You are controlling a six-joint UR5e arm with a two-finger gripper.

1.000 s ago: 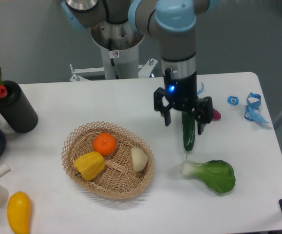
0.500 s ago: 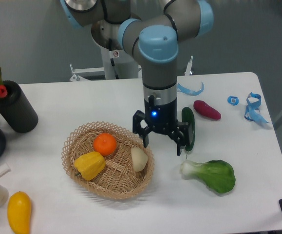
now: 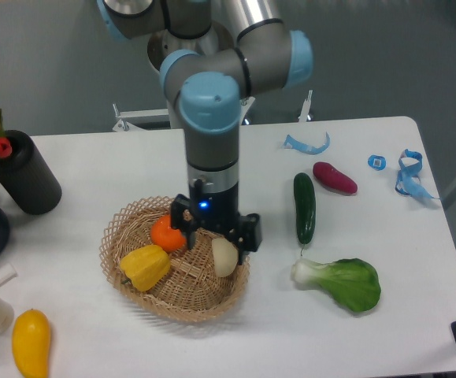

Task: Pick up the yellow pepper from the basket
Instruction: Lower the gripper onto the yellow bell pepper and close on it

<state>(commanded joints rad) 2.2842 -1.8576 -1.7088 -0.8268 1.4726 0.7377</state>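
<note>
The yellow pepper (image 3: 145, 266) lies in the left front of the tan wicker basket (image 3: 133, 303). A round orange (image 3: 164, 234) sits behind it and a pale whitish vegetable (image 3: 224, 257) lies to its right. My gripper (image 3: 214, 236) hangs over the middle of the basket, to the right of the pepper and above it, partly covering the orange. Its fingers are spread apart and hold nothing.
A cucumber (image 3: 304, 207), a purple-red vegetable (image 3: 335, 177) and a bok choy (image 3: 341, 283) lie right of the basket. A smooth yellow fruit (image 3: 31, 341) lies at the front left. A black cylinder (image 3: 25, 173) with red tulips stands at the left. Blue clips lie at the back right.
My gripper has swung left from above the cucumber to over the basket, staying open and empty. The objects have not moved.
</note>
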